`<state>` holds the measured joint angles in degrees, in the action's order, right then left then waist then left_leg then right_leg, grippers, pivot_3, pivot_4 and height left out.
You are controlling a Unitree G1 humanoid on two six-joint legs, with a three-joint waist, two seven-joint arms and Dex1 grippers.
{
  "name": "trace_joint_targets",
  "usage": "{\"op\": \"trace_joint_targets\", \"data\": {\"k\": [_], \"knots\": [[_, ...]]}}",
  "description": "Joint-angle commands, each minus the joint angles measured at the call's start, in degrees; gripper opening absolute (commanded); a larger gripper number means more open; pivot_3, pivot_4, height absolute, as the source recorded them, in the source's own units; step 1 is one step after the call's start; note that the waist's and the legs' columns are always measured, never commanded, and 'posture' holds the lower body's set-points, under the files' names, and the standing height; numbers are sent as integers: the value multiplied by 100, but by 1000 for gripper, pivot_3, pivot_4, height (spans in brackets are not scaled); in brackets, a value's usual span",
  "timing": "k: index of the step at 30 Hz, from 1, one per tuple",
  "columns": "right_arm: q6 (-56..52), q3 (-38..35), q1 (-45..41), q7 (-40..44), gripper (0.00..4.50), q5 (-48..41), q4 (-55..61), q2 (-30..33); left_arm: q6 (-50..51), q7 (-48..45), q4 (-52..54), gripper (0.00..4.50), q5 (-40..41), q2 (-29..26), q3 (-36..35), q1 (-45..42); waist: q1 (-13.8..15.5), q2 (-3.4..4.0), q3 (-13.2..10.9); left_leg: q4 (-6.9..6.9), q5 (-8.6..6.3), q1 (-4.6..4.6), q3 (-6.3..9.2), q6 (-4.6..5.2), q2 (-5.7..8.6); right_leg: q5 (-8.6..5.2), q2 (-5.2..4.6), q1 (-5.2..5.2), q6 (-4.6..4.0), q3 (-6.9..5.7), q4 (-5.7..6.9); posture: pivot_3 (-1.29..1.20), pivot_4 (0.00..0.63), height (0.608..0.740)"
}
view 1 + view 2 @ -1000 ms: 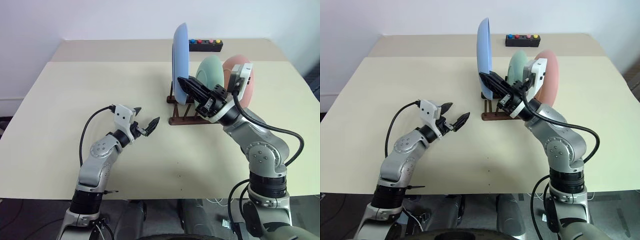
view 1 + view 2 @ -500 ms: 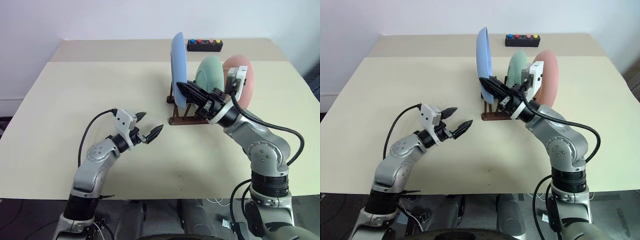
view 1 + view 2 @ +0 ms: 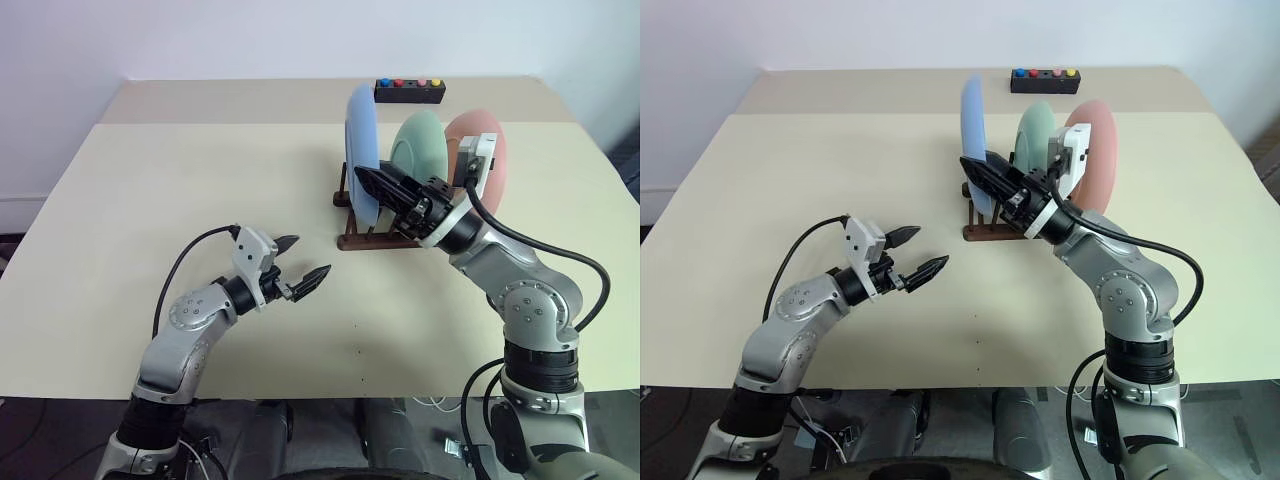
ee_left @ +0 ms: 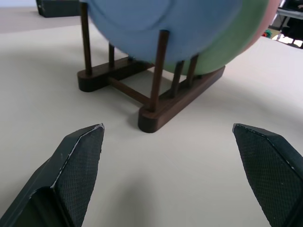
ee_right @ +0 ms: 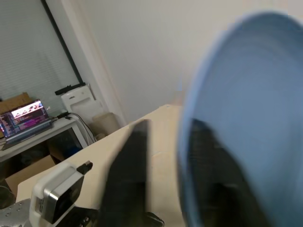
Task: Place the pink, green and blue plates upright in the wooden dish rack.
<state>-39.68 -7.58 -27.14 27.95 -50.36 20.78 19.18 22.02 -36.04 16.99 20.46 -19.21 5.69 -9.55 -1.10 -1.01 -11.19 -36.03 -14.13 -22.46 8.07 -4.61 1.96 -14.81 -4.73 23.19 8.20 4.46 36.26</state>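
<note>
Since a second ago my left gripper (image 3: 303,258) has drawn back toward me, jaws wide and empty, while the blue plate (image 3: 361,152) has sunk into the wooden dish rack (image 3: 372,228) beside the green plate (image 3: 418,145) and pink plate (image 3: 489,152). My right gripper (image 3: 368,185) is parting around the blue rim (release under way, I judge), so all three look racked. Left wrist view shows pegs flanking the blue plate; right wrist view shows fingers straddling its edge.
</note>
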Motion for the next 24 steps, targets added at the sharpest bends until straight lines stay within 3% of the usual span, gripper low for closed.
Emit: {"op": "trace_joint_targets", "data": {"k": [1,3,24], "knots": [[60,-109,-57,5,3585,-74,147,61,-41,0,220,4500,6,-29,7,-3,2,0,0,0,0,0,0,0,0,0,0,0,0,0,0,0,150,740],[74,-100,-58,6,4462,-44,142,71,-41,2,210,4500,8,-28,22,-11,3,0,0,0,0,0,0,0,0,0,0,0,0,0,0,0,150,740],[638,4,-758,545,4462,1012,124,914,-19,3,217,4500,25,-2,97,-37,17,3,-2,-2,0,-3,-2,1,0,0,-1,-1,0,0,-5,0,150,740]]}}
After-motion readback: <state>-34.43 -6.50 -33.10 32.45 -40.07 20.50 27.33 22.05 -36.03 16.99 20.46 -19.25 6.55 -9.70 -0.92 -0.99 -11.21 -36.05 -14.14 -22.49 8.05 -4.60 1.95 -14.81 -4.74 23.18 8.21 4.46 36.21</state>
